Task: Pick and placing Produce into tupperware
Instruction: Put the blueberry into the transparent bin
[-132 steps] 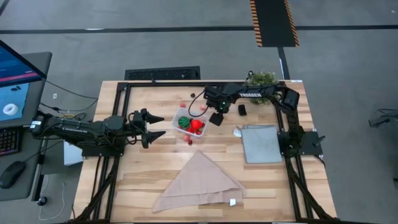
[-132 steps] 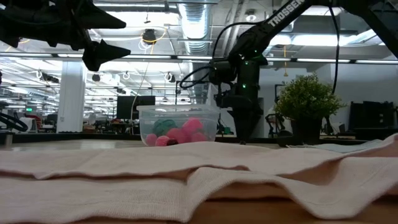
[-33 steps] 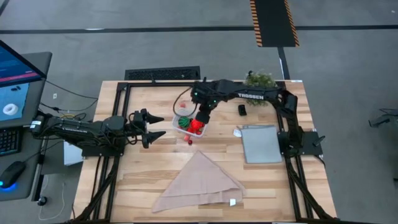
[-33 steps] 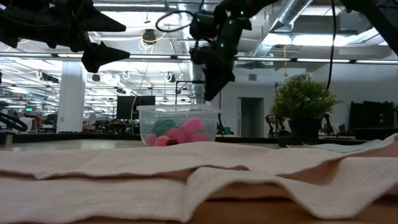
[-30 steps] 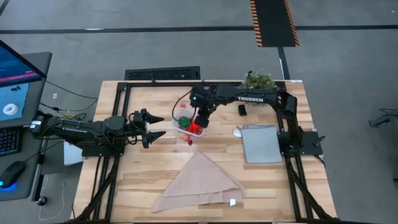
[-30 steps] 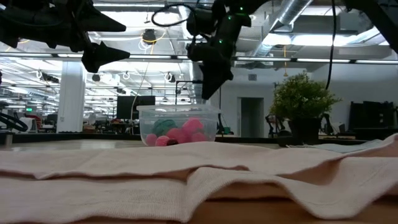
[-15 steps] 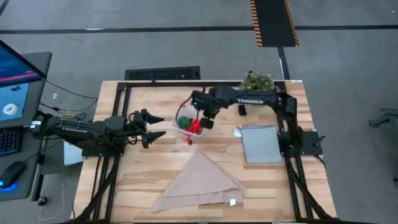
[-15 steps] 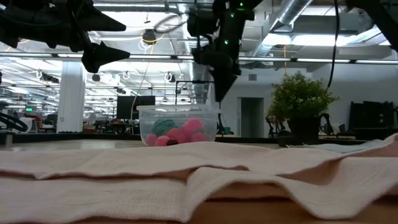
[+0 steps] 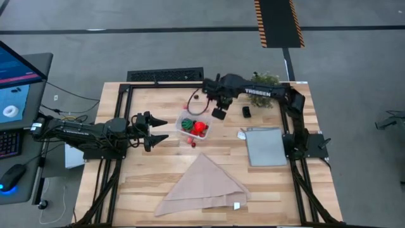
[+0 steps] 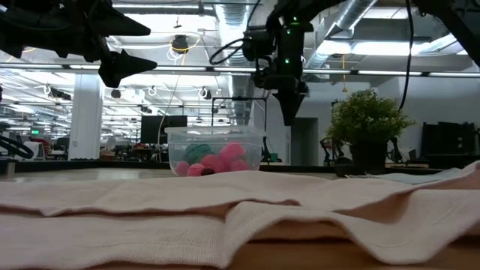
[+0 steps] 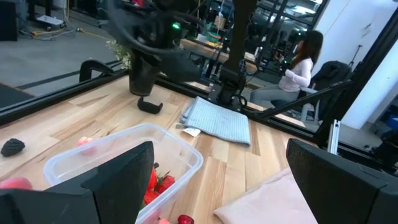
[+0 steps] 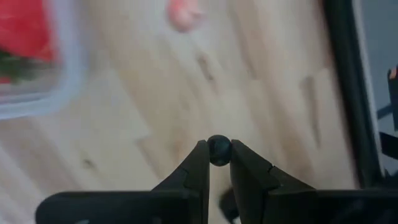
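As the right arm swings off, its right gripper (image 9: 219, 113) has left the spot above the tupperware (image 9: 180, 120) where it hovered a second ago, and now hangs at roughly two o'clock from the tub, outside its rim and high above the boards. And look at the wrist view: the tips are still pinching a small dark berry (image 12: 218, 150), a round bead squeezed between the two fingers. So nothing has dropped! The berry crossed over the tub and comes away with the arm, undelivered.

Meanwhile the tub sits mid-table, near the far side, holding the red pepper piece (image 9: 200, 129) and the green striped ball (image 9: 188, 125), with pinkish bits showing through its clear wall in the low view. Strays remain on the wood: a red bit (image 9: 192, 143) just beside the tub at six o'clock, and a pink bit (image 12: 183, 12) beyond the tub's rim.

Over at nine o'clock, well apart from the tub, the left gripper (image 9: 155, 130) waits with its fingers spread wide, holding nothing.

What does it mean? To my eye the placing step is not finished. The berry has to travel back toward eight o'clock until it hangs over the open tub, and only then should those tips part. Let go where it hangs and the bead would likely bounce and roll on bare wood.
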Robot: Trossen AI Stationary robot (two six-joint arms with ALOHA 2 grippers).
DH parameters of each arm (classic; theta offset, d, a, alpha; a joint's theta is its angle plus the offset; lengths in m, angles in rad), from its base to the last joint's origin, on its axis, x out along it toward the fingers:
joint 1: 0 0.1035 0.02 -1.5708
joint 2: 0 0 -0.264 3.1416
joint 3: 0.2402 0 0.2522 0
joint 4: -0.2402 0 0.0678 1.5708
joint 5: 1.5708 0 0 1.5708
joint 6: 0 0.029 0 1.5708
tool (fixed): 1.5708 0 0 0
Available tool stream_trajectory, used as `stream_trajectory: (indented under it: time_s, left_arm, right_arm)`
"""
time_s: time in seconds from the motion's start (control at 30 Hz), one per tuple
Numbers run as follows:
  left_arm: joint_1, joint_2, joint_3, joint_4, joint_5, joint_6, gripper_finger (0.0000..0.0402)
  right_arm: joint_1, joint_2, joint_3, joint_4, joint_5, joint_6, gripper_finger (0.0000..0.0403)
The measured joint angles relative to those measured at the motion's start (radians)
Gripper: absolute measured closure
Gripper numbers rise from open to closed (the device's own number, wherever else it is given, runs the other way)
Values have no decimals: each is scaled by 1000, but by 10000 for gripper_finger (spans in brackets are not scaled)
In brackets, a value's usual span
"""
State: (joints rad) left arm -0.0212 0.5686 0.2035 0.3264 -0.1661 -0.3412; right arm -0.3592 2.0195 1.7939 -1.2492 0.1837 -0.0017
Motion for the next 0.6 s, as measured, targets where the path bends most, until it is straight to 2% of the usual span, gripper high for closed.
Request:
stream_trajectory:
  time_s: [0.4, 0.53, 0.6]
  left_arm:
    - [0, 0, 0, -8, 1, 0, 44]
    - [0, 0, 0, -11, 0, 0, 44]
    - [0, 0, 0, -18, 0, -1, 44]
  right_arm:
    - [-293, -121, -3, -57, -18, -50, 332]
    - [-357, -217, -40, -30, -122, -44, 332]
    - [-368, -269, -87, -15, -132, -48, 332]
